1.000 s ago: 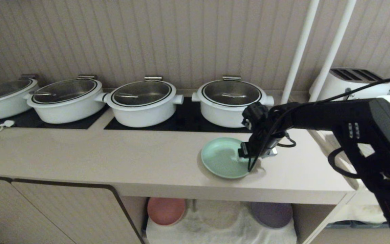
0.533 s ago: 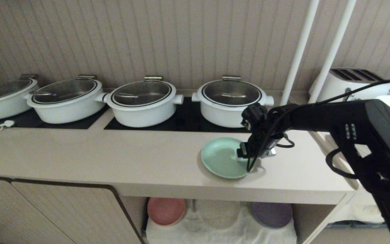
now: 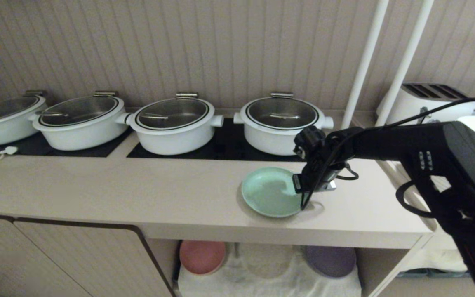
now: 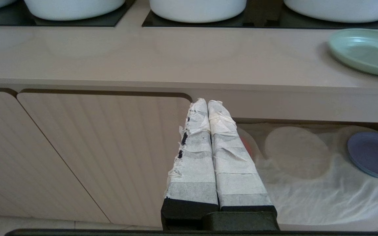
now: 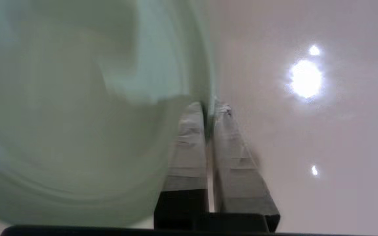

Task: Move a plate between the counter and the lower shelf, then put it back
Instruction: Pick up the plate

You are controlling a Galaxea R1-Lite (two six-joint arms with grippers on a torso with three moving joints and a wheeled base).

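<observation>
The mint-green plate [image 3: 267,192] lies on the beige counter [image 3: 138,194], in front of the rightmost white pot. My right gripper [image 3: 298,184] reaches down from the right and is shut on the plate's right rim. In the right wrist view the rim passes between the taped fingertips [image 5: 192,113] of that gripper [image 5: 209,108], with the plate [image 5: 77,114] filling one side. The left gripper [image 4: 207,103] hangs shut and empty in front of the cabinet, below counter height, with the plate [image 4: 366,49] far off on the counter. The lower shelf [image 3: 270,276] with its white cloth lies under the plate.
Several white lidded pots [image 3: 281,121] stand on black hob panels along the back. A pink plate [image 3: 202,255] and a purple plate [image 3: 330,260] rest on the shelf cloth. Two white poles [image 3: 402,66] and a toaster [image 3: 427,101] stand right. Ribbed cabinet doors [image 3: 76,255] are at lower left.
The right gripper's fingers have closed onto the plate's right rim, and the plate has shifted slightly to the left. The arm has barely moved.
</observation>
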